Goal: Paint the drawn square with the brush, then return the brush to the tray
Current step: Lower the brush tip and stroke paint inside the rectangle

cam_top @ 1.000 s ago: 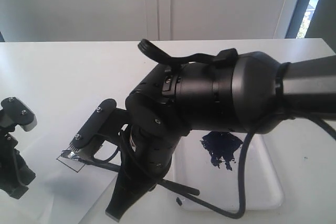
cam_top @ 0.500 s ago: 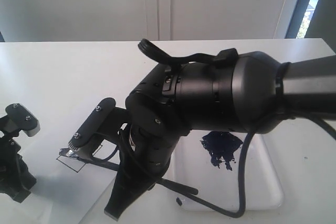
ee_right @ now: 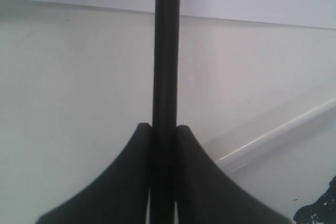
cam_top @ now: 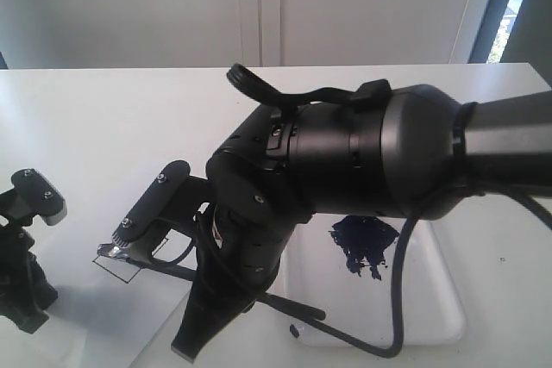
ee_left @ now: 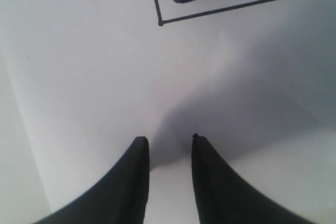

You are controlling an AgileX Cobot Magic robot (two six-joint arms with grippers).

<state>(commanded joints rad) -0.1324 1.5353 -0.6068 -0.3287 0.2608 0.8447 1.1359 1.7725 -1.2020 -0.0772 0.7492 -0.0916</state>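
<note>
In the exterior view my right arm's bulk covers most of the drawn square; only two corners of its outline show. Only the middle of the brush sits behind my right end effector there, and I cannot tell whether the bristles touch the paper. The tray loses its left part behind my arm and cable. My left end effector is cut by that view's edge. From my left wrist, square and bristles run off the picture. From my right wrist, the handle does too, and the paint blot is clipped at a corner.
</note>
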